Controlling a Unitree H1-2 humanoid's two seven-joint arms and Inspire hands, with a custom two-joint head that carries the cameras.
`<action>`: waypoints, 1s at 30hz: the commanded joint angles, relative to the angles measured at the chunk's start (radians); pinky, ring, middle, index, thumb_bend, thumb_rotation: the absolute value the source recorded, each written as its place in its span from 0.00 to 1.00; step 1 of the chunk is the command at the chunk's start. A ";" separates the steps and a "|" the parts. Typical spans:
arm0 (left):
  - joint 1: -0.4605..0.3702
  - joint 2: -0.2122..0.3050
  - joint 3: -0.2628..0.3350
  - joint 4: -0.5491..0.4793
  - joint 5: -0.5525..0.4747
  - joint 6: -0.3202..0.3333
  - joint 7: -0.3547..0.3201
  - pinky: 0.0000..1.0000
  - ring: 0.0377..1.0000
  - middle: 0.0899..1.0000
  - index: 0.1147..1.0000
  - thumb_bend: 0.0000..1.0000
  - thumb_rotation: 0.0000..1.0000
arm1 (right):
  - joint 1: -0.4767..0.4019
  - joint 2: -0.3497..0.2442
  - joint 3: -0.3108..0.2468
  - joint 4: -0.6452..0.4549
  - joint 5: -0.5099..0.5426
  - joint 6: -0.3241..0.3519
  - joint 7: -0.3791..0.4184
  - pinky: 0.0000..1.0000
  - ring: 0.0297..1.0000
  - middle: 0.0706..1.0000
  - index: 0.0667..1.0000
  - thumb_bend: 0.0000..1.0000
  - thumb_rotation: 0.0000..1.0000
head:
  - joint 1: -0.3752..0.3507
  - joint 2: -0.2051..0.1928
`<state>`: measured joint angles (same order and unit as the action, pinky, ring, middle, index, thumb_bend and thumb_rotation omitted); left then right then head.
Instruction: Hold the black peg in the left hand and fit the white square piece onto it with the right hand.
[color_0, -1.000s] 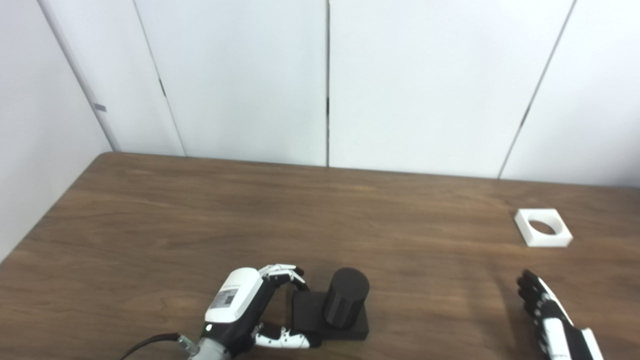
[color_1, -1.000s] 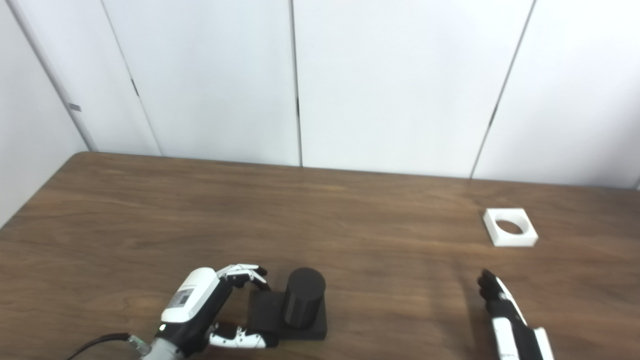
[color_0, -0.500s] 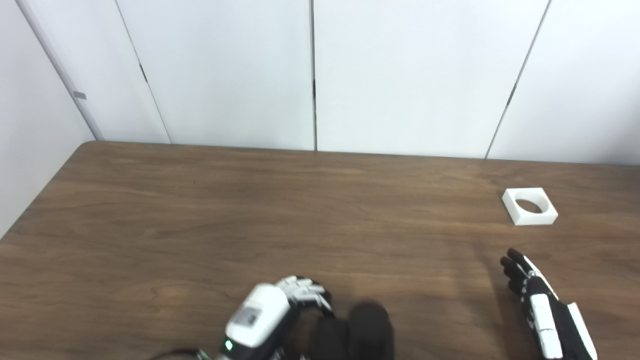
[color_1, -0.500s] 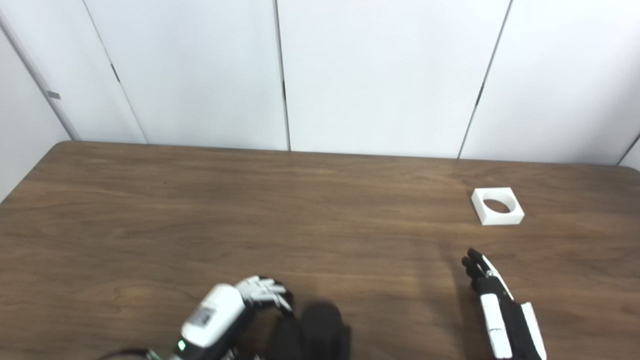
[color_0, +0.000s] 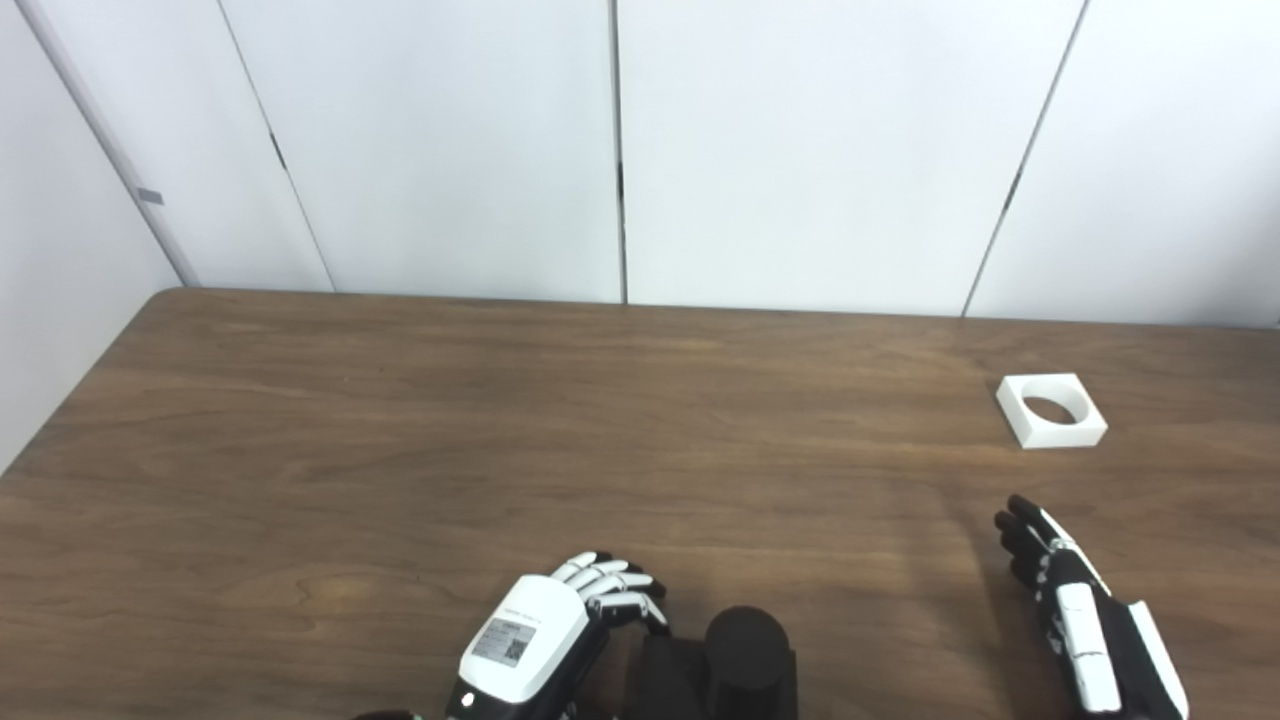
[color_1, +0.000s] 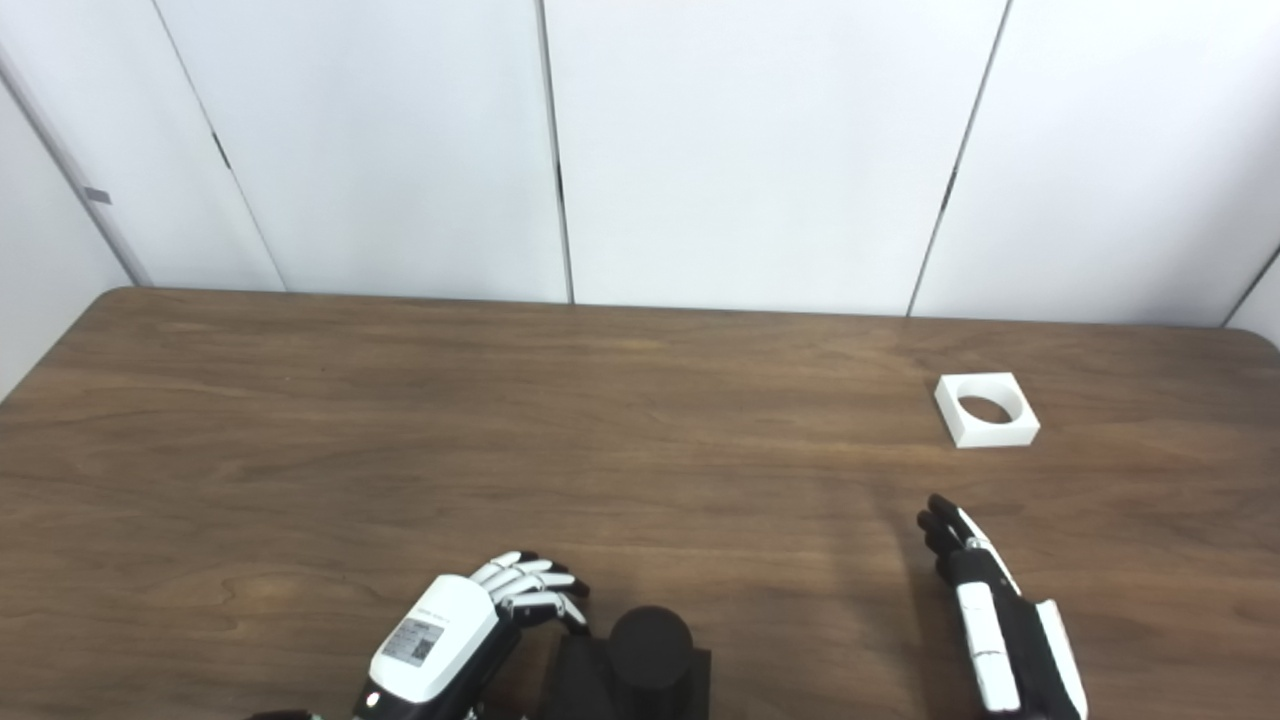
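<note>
White panels, brown table (color_0: 400, 440): we have the peg, not yet the square.

Our left hand (color_0: 545, 640) curls its fingers on the peg's (color_0: 745, 645) black base at the near edge; peg upright. Our right hand (color_1: 985, 610) is flat, fingers straight, holding nothing, near but apart from the square (color_1: 986, 409) lying beyond it. Picking up and fitting both remain.

You face a dark brown wood-grain surface (color_0: 420, 420) with a rounded far-left corner. Behind it stand plain white wall panels (color_0: 800, 150) split by thin dark vertical seams. Soft, even light falls across everything, casting only faint shadows.
</note>
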<state>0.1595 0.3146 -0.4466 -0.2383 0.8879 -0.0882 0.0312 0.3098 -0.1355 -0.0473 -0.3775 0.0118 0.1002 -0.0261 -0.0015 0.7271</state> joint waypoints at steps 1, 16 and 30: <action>0.014 0.017 -0.002 0.053 0.063 0.027 -0.036 0.89 0.83 0.76 0.42 0.50 0.06 | -0.006 0.010 -0.005 -0.023 0.001 -0.025 0.005 0.96 0.92 0.88 0.88 0.60 1.00 | -0.002 0.001; 0.016 0.037 0.055 0.071 0.002 -0.011 -0.023 0.86 0.81 0.74 0.42 0.51 0.06 | -0.107 -0.133 0.019 -0.136 -0.232 0.126 0.074 0.81 0.87 0.86 0.82 0.59 0.34 | -0.168 -0.046; 0.022 0.041 0.085 0.114 -0.010 -0.085 0.013 0.84 0.80 0.73 0.42 0.51 0.05 | -0.388 -0.449 0.022 -0.059 -0.477 0.314 0.266 0.99 1.00 0.97 0.79 0.84 0.11 | -0.247 -0.089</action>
<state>0.1594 0.3191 -0.3769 -0.1820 0.8566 -0.2016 0.0638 -0.0347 -0.5391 -0.0101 -0.4466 -0.4484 0.4226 0.2403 -0.2438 0.6382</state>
